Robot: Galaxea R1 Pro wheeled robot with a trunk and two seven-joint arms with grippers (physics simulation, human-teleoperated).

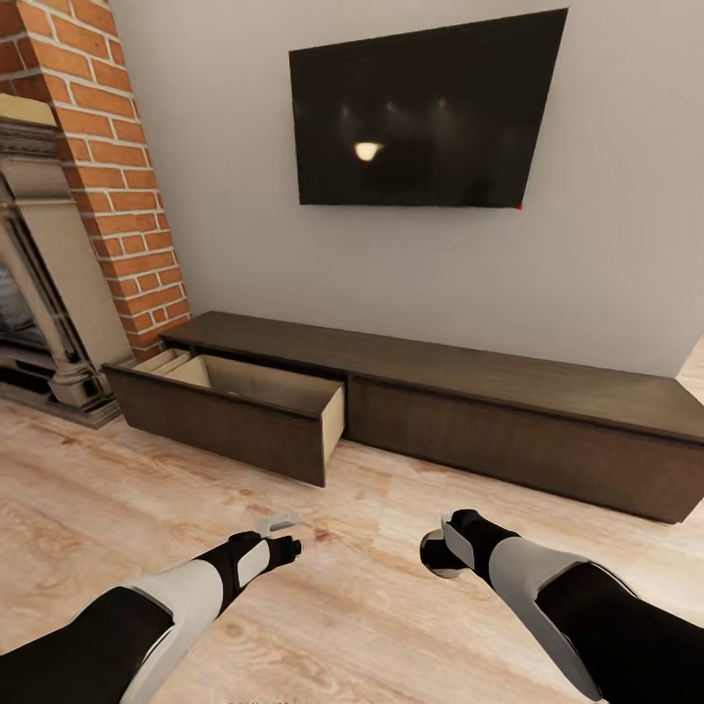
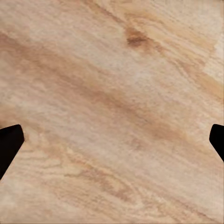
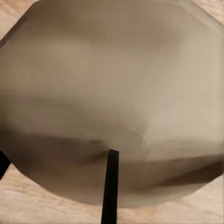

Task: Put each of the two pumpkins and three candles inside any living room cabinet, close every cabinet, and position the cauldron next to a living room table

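Light wood floor (image 1: pixel 372 606) — cabinet (image 1: pixel 508 411) drawer (image 1: pixel 244 416) open, beside brick fireplace (image 1: pixel 59 244).

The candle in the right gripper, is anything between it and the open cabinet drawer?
Nothing visible. The right gripper holds the candle over bare floor. The cabinet has its left drawer pulled open, top uncovered, ahead and slightly left.

A home living room was shown. A flat dark television (image 1: pixel 427 112) was mounted on a plain grey wall (image 1: pixel 616 254), above a long, low dark-brown cabinet (image 1: pixel 508 411) with one drawer (image 1: pixel 235 416) pulled open. A red-brick fireplace (image 1: pixel 59 244) was set at the left, and light wood planks (image 1: pixel 372 606) were laid as flooring.
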